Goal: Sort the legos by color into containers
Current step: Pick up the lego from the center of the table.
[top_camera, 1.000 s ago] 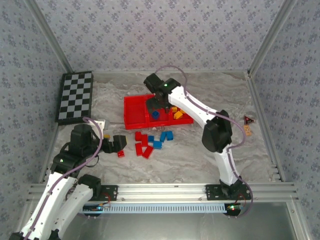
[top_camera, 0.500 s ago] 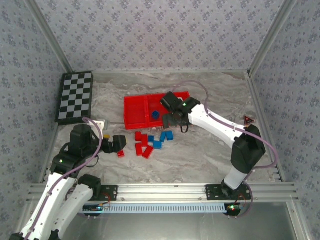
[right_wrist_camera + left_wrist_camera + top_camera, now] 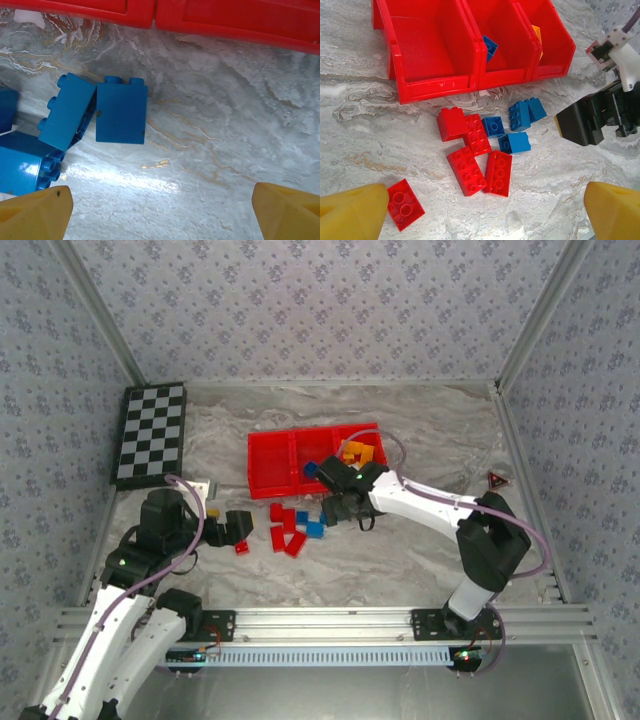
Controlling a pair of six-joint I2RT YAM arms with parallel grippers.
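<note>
Blue lego [image 3: 22, 162] cropped at left edge, red tray [image 3: 225, 20] cut off above

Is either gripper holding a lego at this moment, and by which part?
Nothing is held. The left gripper and right gripper both have open jaws, empty, near loose legos.

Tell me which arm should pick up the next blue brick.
Right. The right gripper, open, hovers close over the blue bricks; the left gripper sits farther away, by a lone red brick.
</note>
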